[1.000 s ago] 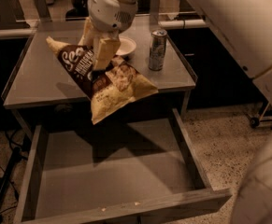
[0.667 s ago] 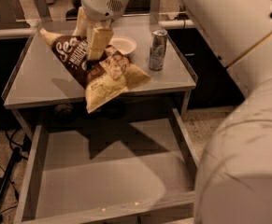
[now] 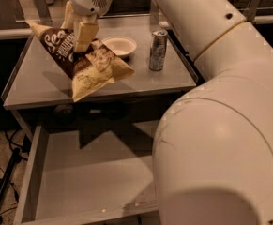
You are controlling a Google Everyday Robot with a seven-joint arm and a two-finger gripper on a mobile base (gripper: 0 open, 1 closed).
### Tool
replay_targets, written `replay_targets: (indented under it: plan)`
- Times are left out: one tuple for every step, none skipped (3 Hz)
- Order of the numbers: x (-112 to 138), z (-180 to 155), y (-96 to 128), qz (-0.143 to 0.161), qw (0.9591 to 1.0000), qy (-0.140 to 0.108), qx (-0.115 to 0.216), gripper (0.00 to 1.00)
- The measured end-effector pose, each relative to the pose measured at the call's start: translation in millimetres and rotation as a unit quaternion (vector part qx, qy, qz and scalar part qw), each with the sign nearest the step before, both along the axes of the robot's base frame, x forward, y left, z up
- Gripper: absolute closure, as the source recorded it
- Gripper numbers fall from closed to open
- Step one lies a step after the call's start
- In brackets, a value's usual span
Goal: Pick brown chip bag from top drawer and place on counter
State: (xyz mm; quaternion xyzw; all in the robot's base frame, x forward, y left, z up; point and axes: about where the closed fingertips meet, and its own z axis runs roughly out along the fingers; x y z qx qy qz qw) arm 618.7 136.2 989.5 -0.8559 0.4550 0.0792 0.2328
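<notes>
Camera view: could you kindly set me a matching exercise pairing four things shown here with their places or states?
1. crinkly dark-brown chip bag
2. small white round bowl
3. silver metal can
4. wide grey top drawer

A. pulled open below the flat grey counter
B. upright near the counter's right edge
C. clamped in the gripper, held above the counter
D. on the counter, just beside the can

Pairs: 1-C, 2-D, 3-B, 4-A.

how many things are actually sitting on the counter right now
2: a white bowl near the back middle and a can to its right. The brown chip bag hangs above the counter in the gripper, not resting. The arm may hide more on the right.
</notes>
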Motion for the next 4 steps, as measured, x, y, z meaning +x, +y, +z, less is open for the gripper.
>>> replay_targets:
  plan:
    - [15, 2, 0, 0.001, 0.9999, -0.009, 0.007, 1.00]
    - [32, 4, 3, 0.005, 0.9998, -0.018, 0.010, 1.00]
    - [45, 0, 9, 0.011, 0.9996, -0.020, 0.019, 1.00]
    - [57, -15, 19, 0.027, 0.9992, -0.011, 0.026, 1.00]
